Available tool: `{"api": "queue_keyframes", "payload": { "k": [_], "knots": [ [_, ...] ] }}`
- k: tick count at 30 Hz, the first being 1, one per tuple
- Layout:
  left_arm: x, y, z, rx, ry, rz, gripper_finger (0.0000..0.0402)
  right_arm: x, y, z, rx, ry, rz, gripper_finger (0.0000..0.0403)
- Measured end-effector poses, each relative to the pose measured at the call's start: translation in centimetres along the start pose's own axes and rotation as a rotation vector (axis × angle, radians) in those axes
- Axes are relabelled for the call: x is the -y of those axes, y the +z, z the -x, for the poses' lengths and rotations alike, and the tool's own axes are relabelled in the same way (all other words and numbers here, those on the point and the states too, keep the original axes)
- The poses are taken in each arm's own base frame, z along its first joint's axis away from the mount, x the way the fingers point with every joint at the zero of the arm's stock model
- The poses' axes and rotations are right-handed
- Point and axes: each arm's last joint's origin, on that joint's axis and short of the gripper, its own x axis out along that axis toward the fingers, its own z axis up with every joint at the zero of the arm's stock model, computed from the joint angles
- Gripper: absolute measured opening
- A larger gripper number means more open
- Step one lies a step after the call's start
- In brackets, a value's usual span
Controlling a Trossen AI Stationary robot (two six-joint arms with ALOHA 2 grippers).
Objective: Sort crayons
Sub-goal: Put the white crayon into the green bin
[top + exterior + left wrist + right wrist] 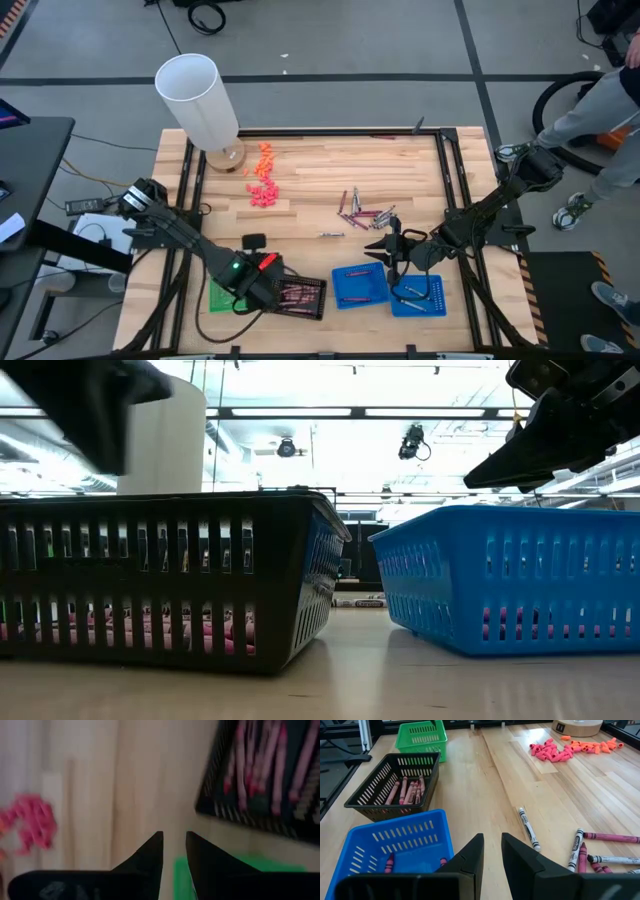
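Loose crayons [365,212] [600,852] lie in a small heap on the wooden table, right of centre. A single crayon [332,235] [527,827] lies apart from them. Pinkish crayons [265,765] [407,790] lie in the black tray [300,297]. My left gripper [256,288] [174,836] hovers above the near left of the table, between the green tray [222,297] and the black tray; its fingers are a little apart with nothing between them. My right gripper [378,250] [492,837] hangs above the near blue tray [390,845], fingers slightly apart and empty.
Two blue trays [360,285] [418,295] stand near the front edge, with a few crayons in them. Chunky pink and orange pieces [262,180] lie at the far left, beside a white cylinder on a wooden base [200,100]. A person's legs [600,120] show past the table's right edge.
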Motion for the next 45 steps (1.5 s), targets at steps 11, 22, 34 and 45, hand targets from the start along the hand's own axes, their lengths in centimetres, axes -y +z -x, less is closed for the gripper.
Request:
{"api": "queue_keyframes", "payload": {
  "k": [11,22,34,45],
  "knots": [
    [-3.4,5.0,-1.8,0.202,-0.033,-0.027,0.0094,0.0,0.0,0.0,0.0,0.0,0.0,0.0077],
    [-5.7,8.3,-7.1,0.213,0.029,-0.106,0.0094,-0.1,-0.1,0.1,-0.001,0.003,0.007,0.0077],
    [-8.1,11.0,-11.4,0.281,0.024,-0.123,0.0094,-0.1,-0.1,0.1,-0.003,0.003,0.016,0.0077],
    [-9.9,12.1,-15.1,0.289,-0.055,-0.076,0.0094,-0.1,-0.2,0.1,-0.008,0.003,0.028,0.0077]
  ]
}}
